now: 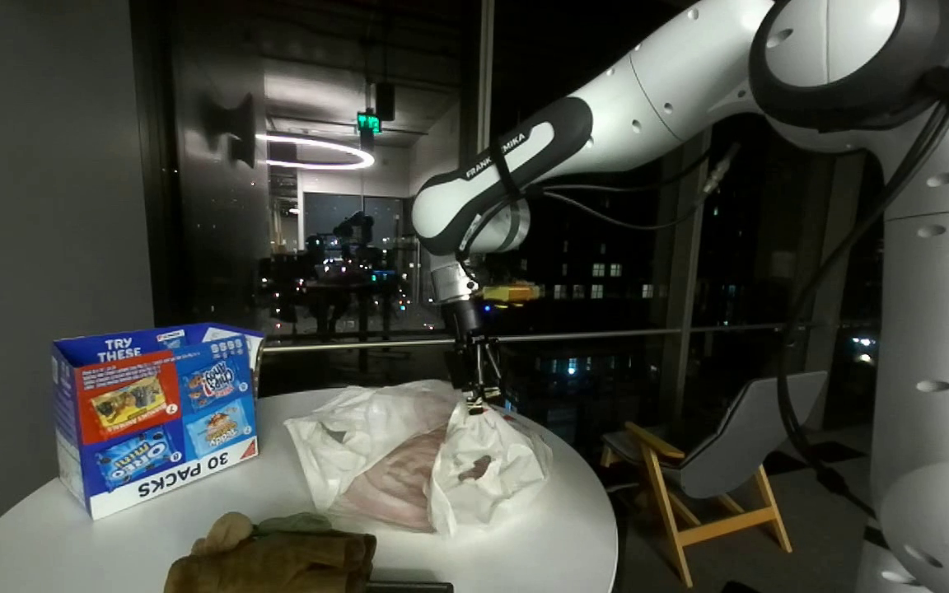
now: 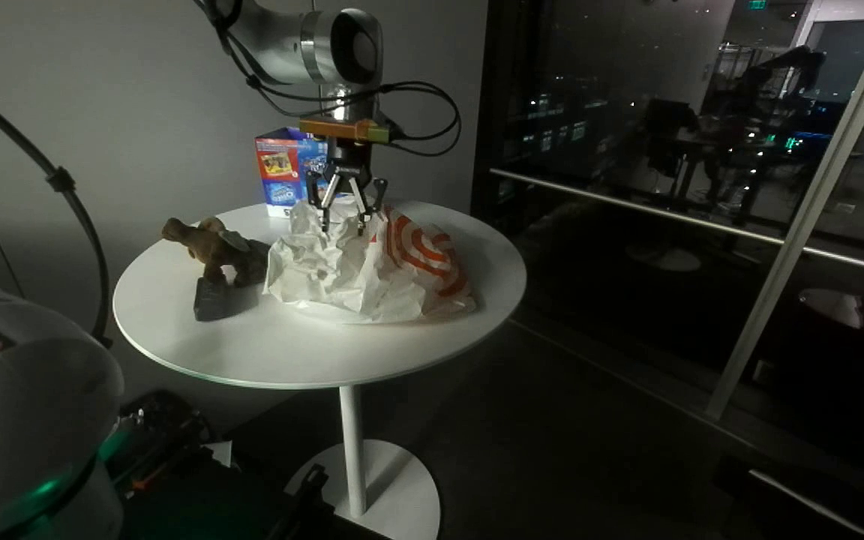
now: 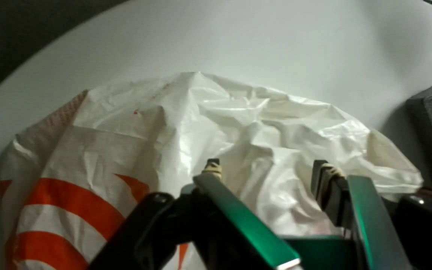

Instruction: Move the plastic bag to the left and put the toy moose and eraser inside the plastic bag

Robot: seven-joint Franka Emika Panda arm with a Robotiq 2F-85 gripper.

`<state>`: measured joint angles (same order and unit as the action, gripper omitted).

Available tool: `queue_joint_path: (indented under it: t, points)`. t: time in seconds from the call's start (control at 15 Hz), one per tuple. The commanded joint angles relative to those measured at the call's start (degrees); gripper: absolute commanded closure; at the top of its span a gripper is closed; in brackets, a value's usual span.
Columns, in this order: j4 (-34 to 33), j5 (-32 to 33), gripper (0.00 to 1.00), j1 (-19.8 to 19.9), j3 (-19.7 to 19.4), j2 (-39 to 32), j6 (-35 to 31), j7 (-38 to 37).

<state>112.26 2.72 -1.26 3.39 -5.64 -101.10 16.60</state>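
White plastic bag (image 2: 357, 277) lies crumpled under gripper (image 2: 343, 227); fingers (image 3: 336, 198) well parted, clasping nothing; toy moose (image 2: 214, 246), eraser (image 2: 213, 301) beside bag.

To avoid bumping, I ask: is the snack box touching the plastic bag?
Apart: in an exterior view, a strip of white table shows between the snack box and the plastic bag.

The arm (image 1: 672, 74) in front of me stands raised and slopes down across the edge of the table (image 2: 274, 349) to a bent wrist (image 1: 451, 281), from which the gripper (image 2: 343, 227) points almost vertically downward inside that edge, its two fingers (image 3: 373, 213) parted with a gap between the tips.
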Motion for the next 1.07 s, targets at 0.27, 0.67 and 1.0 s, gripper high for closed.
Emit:
queue_joint_path:
  t: [0.27,0.67,1.0]
  points:
    - [3.0,-12.8,0.0,-1.4,1.4,9.1,1.5,16.5]
    - [4.7,-16.1,0.0,-4.6,2.1,9.8,-0.6,20.7]
    - [5.3,-16.2,0.0,-5.1,2.0,9.6,-0.9,20.6]
